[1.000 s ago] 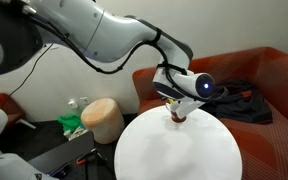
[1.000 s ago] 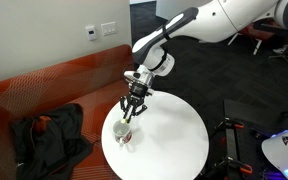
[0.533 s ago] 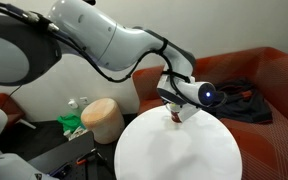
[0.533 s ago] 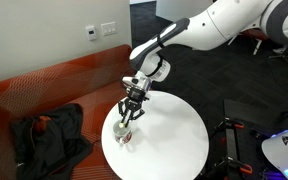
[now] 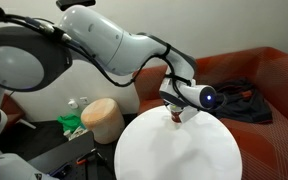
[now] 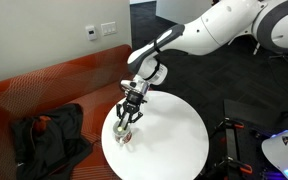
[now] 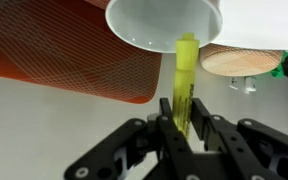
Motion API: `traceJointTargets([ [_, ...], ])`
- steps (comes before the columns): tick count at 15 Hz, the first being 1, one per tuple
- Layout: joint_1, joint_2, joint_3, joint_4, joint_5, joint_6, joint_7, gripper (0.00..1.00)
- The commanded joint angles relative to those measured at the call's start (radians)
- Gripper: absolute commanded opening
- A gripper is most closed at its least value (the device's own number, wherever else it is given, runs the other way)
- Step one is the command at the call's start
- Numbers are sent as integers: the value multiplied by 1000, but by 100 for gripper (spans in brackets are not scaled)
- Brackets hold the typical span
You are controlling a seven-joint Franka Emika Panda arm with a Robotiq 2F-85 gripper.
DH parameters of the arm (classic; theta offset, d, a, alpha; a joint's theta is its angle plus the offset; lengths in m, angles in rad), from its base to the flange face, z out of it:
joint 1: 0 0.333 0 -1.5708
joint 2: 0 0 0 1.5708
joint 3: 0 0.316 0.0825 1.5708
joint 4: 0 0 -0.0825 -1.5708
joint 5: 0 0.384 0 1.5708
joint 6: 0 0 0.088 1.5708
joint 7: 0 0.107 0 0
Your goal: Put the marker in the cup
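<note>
In the wrist view my gripper [image 7: 183, 117] is shut on the yellow-green marker [image 7: 185, 72], which points away from me; its far tip reaches the pale rim of the cup [image 7: 164, 22] at the top of the frame. In both exterior views the gripper [image 5: 176, 110] [image 6: 128, 113] hangs just over the small dark red cup [image 5: 176, 119] [image 6: 123, 134] near the far edge of the round white table [image 5: 179, 150]. The marker is small but can be made out in the second.
A large tan cylindrical padded stool [image 5: 103, 119] stands on the floor beside the table; it also shows in the wrist view [image 7: 242, 61]. An orange-red sofa [image 6: 54, 85] with dark clothing [image 6: 46, 135] runs behind the table. The table top [image 6: 169, 135] holds only the cup.
The gripper with the marker has sunk a little toward the cup and the arm has leaned further over the table.
</note>
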Motion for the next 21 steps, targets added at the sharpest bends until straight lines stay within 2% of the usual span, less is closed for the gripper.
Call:
traceJointTargets([
  [1, 7, 14, -11, 30, 26, -31, -33, 59],
  [4, 3, -1, -8, 15, 37, -28, -43, 83],
  [6, -1, -33, -5, -18, 59, -24, -66, 96],
  [7, -2, -54, -4, -42, 72, -21, -91, 100],
  [9, -2, -102, -6, -93, 103, -18, -137, 100],
  [10, -71, -100, 90, -61, 28, 12, -80, 100],
  [13, -100, -180, 130, -137, 10, -3, -74, 100],
  [19, -198, -315, 252, -277, -21, 23, -73, 100],
  [20, -158, -241, 214, -195, -9, 2, -73, 100],
  [21, -169, -259, 226, -216, -10, 2, -73, 100],
])
